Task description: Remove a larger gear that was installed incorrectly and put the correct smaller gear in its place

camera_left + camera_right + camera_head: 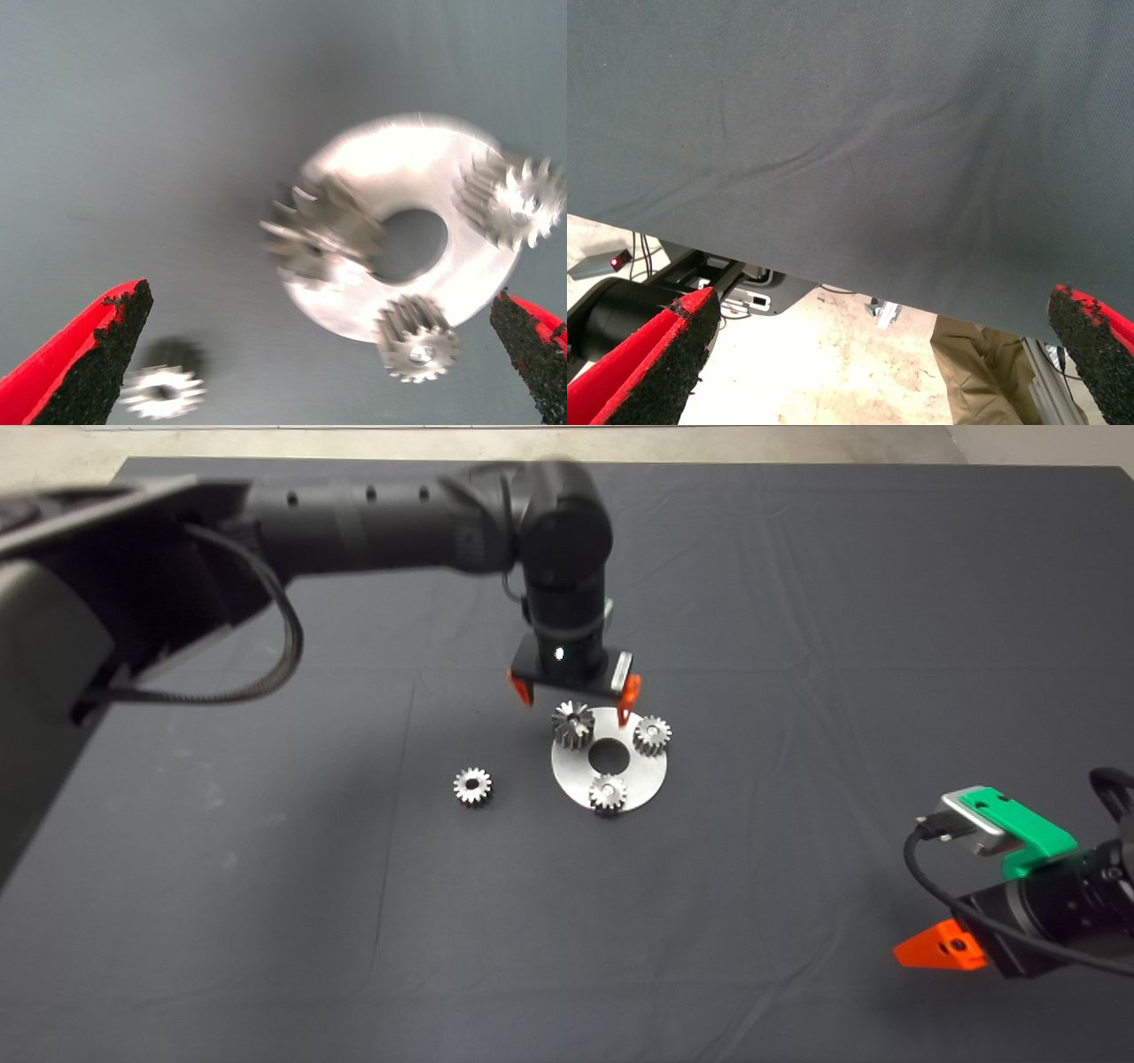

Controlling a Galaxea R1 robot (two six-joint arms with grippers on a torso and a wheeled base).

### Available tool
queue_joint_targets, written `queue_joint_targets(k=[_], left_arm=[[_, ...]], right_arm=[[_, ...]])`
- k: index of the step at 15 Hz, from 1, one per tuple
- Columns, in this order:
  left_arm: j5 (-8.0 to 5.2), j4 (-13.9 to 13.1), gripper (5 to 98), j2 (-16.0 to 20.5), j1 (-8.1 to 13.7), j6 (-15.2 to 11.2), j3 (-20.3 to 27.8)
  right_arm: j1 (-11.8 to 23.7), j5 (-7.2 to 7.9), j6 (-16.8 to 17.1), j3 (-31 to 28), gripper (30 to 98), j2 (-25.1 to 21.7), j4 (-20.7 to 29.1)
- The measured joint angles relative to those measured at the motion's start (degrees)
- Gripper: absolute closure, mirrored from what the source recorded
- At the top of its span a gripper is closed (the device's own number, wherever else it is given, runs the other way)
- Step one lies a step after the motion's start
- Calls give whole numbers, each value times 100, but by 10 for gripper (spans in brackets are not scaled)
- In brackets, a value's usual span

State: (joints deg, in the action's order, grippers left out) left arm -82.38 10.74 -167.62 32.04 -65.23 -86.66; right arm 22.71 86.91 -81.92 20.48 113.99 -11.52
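A round silver plate (571, 775) with a centre hole lies mid-mat. The larger gear (572, 724), darker and thicker, sits on its far-left part. Two small shiny gears (652, 734) (608, 792) also sit on the plate. The smaller gear (472, 786) lies loose on the mat to the plate's left. My left gripper (574, 691) hangs open just above and behind the larger gear, touching nothing. The left wrist view shows the larger gear (319, 235) on the plate (390, 168) between the spread fingers (89, 363), and the loose smaller gear (162, 390) beside one pad.
My right gripper (941, 948) is parked open at the mat's lower right. Its wrist view shows the mat's edge (833, 274), the floor beyond with a black stand (629, 305), and a person's leg (983, 372) in khaki trousers.
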Motion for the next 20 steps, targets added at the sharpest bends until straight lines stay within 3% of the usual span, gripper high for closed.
queue_joint_targets(k=[3,8,11,13,20], left_arm=[[-162,-68,61,-5,40,19,-25],[-155,-68,61,-32,23,19,6],[-19,-68,61,-33,-134,25,-92],[71,-72,61,-33,-310,165,-211],[242,-66,61,-33,-314,206,-322]], right_arm=[[1,-1,0,0,307,1,0],[1,0,0,0,307,0,0],[-2,0,0,0,307,-2,0],[1,0,-2,0,307,-2,0],[1,6,0,0,307,0,0]])
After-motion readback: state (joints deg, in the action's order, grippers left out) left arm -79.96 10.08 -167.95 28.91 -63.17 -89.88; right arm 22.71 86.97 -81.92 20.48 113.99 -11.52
